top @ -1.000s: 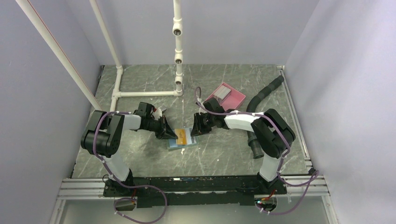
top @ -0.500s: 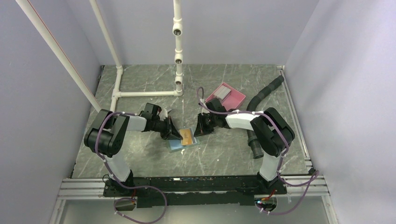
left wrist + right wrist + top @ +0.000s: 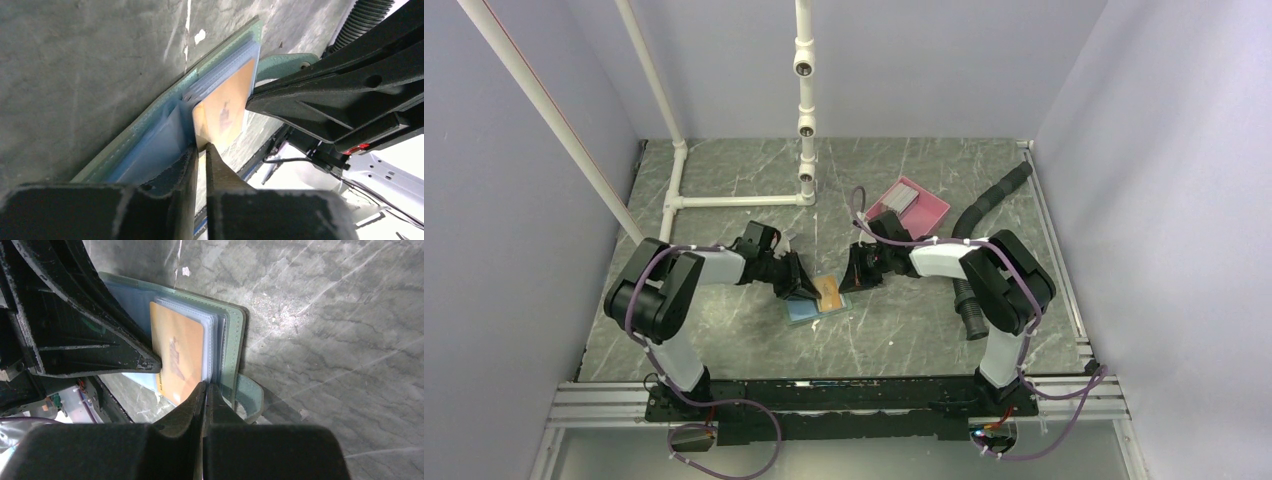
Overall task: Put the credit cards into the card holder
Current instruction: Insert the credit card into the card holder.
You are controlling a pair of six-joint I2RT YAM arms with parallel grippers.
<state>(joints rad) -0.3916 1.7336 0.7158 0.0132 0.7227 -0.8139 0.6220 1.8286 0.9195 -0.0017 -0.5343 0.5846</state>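
The card holder [image 3: 806, 309] lies open on the table, grey-green outside, light blue inside, with clear sleeves. My left gripper [image 3: 809, 290] is shut on the near edge of a tan-orange credit card [image 3: 226, 102] that lies partly in the sleeves. My right gripper [image 3: 852, 282] is shut on the edge of the clear sleeves [image 3: 214, 347], beside the snap tab [image 3: 250, 396]. In the right wrist view the orange card [image 3: 177, 352] lies on the sleeve stack, with the left fingers [image 3: 95, 335] at its left edge. More grey credit cards [image 3: 903, 196] lie in the pink tray.
The pink tray [image 3: 929, 213] sits at the back right. A black corrugated hose [image 3: 986, 200] runs along the right side behind the right arm. A white pipe frame [image 3: 734, 200] stands at the back left.
My left gripper has moved right with the orange card, sliding it across the open card holder towards the right gripper. The right gripper has stayed nearly still at the sleeves.
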